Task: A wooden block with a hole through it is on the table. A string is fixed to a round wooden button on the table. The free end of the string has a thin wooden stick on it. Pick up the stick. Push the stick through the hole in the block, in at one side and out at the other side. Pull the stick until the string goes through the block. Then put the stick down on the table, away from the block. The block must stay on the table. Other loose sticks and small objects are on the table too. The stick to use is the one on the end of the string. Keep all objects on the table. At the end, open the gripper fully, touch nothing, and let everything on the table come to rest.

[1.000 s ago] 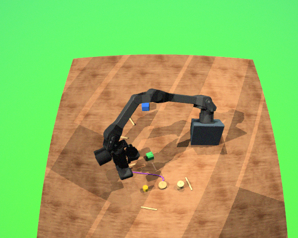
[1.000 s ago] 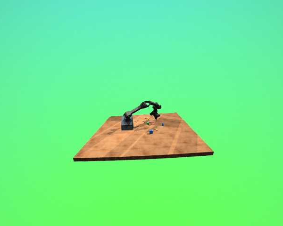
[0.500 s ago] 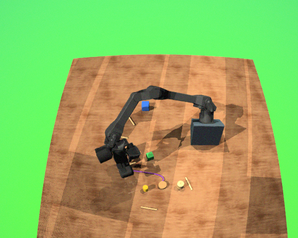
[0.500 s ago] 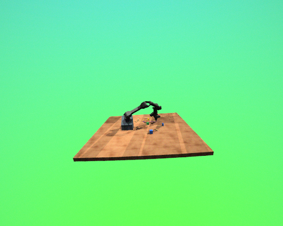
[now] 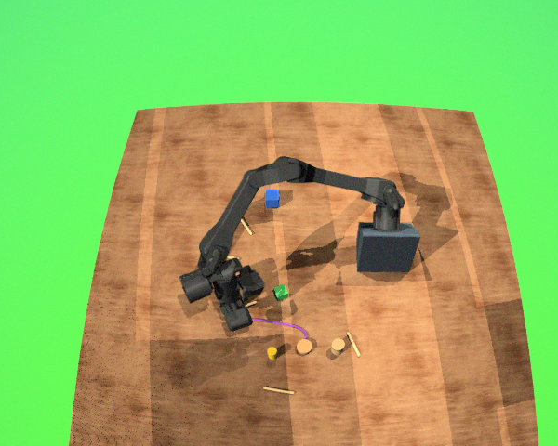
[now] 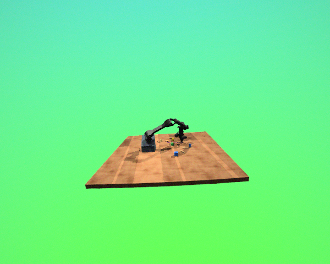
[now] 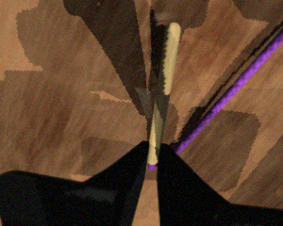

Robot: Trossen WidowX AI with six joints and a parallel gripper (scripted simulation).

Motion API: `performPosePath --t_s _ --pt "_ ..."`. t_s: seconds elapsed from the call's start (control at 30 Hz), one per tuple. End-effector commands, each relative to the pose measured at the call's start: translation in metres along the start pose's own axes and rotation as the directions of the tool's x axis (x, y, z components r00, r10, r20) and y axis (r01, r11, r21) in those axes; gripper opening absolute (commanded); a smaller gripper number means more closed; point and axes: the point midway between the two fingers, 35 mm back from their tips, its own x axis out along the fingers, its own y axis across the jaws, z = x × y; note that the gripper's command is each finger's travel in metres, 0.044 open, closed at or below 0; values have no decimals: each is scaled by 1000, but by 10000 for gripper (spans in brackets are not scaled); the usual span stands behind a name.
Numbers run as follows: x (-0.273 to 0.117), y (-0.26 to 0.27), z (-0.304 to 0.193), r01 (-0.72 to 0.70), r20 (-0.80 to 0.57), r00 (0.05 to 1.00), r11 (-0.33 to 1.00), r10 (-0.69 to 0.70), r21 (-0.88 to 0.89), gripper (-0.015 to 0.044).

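Observation:
My gripper (image 7: 154, 149) (image 6: 181, 141) is shut on the pale wooden stick (image 7: 172, 58) (image 5: 250, 304), near its string end. The stick points away from the fingertips. The purple string (image 7: 236, 87) (image 5: 279, 323) runs from that end to the round wooden button (image 5: 303, 347). In the top view the arm hides the fingertips. A green block (image 5: 281, 292) (image 6: 172, 143) stands on the table, right of the gripper in the top view. A blue block (image 5: 272, 198) (image 6: 176, 153) stands farther back. I cannot make out which block has the hole.
A yellow cylinder (image 5: 272, 353) and a pale round piece (image 5: 338, 344) stand either side of the button. Loose sticks lie near the front (image 5: 278, 390), at the right (image 5: 353, 344) and by the forearm (image 5: 246, 226). A second blue object (image 6: 189, 145) shows in the exterior view.

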Motion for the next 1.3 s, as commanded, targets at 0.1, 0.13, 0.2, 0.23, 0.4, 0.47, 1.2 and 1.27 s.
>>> performPosePath --t_s 0.1,0.13,0.2,0.23,0.4,0.47,1.2,1.27 --pt "2 1 3 -2 2 1000 1000 2 -5 0" --pt "2 1 4 -2 2 1000 1000 2 -5 0" --pt "2 1 6 -2 2 1000 1000 2 -5 0" --pt "2 1 7 -2 1 1000 1000 2 -5 0" --pt "2 1 13 -2 1 1000 1000 2 -5 0" --pt "2 1 15 -2 0 1000 1000 2 -5 0" --pt "1 1 42 -2 -5 1000 1000 2 -5 0" --pt "1 1 44 -2 -6 1000 1000 2 -5 0"
